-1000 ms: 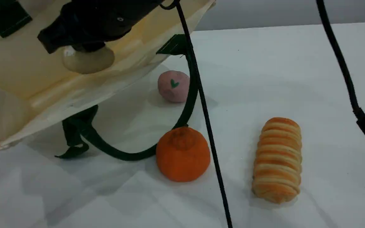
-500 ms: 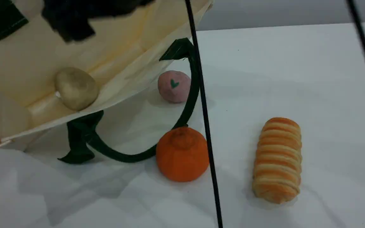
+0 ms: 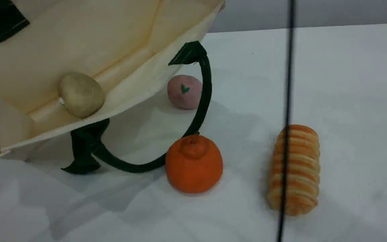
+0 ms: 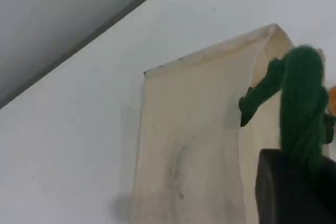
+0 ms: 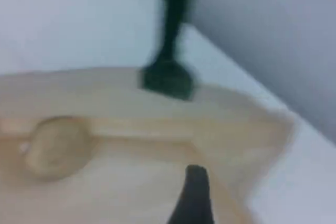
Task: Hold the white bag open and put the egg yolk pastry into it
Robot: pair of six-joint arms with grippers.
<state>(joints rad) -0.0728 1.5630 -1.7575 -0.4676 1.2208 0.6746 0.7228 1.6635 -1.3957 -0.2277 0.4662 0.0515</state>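
The white bag (image 3: 79,43) hangs tilted at the upper left of the scene view, mouth open toward the camera. The egg yolk pastry (image 3: 81,94) lies inside it on the lower wall, touching no gripper. In the left wrist view my left gripper (image 4: 294,190) is shut on the bag's green handle (image 4: 302,103), beside the cream cloth (image 4: 189,145). The blurred right wrist view shows my right gripper's dark fingertip (image 5: 194,196) above the bag's mouth, apart from the pastry (image 5: 56,146) and holding nothing. Neither gripper shows in the scene view.
A pink ball with a green mark (image 3: 184,91) sits behind the bag's loose green handle loop (image 3: 203,101). An orange fruit (image 3: 193,163) touches that loop. A striped bread roll (image 3: 294,169) lies to the right, crossed by a hanging black cable (image 3: 287,101).
The right gripper let go of the pastry, which dropped into the bag. The right arm then rose out of the scene view, and its cable swung to the right.
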